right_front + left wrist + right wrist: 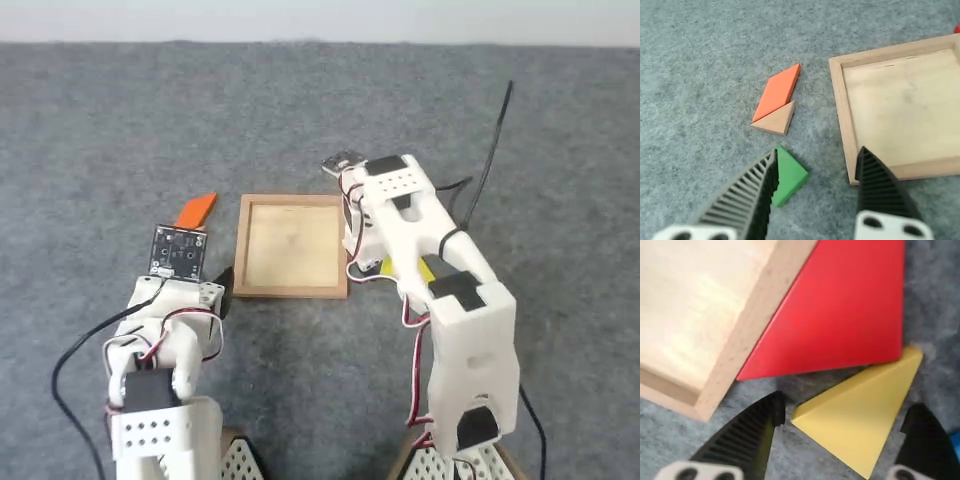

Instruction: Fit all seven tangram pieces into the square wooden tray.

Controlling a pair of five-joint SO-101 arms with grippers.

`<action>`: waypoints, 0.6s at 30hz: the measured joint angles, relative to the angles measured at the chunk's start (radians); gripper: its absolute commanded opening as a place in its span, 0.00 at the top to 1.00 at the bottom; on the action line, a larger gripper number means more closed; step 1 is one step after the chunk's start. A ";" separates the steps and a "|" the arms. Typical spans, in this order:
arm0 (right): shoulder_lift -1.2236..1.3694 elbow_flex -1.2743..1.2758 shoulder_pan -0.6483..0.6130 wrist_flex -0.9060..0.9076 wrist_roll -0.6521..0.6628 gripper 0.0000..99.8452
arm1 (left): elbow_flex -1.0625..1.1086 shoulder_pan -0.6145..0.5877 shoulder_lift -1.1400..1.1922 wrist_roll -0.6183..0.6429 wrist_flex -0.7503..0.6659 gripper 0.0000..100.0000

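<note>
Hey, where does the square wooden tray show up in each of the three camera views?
High view: the tray lies in the middle, just right of the orange piece.
Left wrist view: the tray sits beside that orange piece.
Right wrist view: the tray rim runs alongside the red triangle.
Shared landmark: the grey carpet beneath the tray.

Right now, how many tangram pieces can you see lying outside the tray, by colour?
orange piece: 1
tan piece: 1
green piece: 1
red piece: 1
yellow piece: 1
blue piece, just a sliver at the view's edge: 1
Total: 6, all outside the wooden tray
</note>
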 measured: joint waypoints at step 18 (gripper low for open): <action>0.023 -0.038 0.003 0.052 0.040 0.78 | 0.000 0.000 0.000 0.000 0.000 0.76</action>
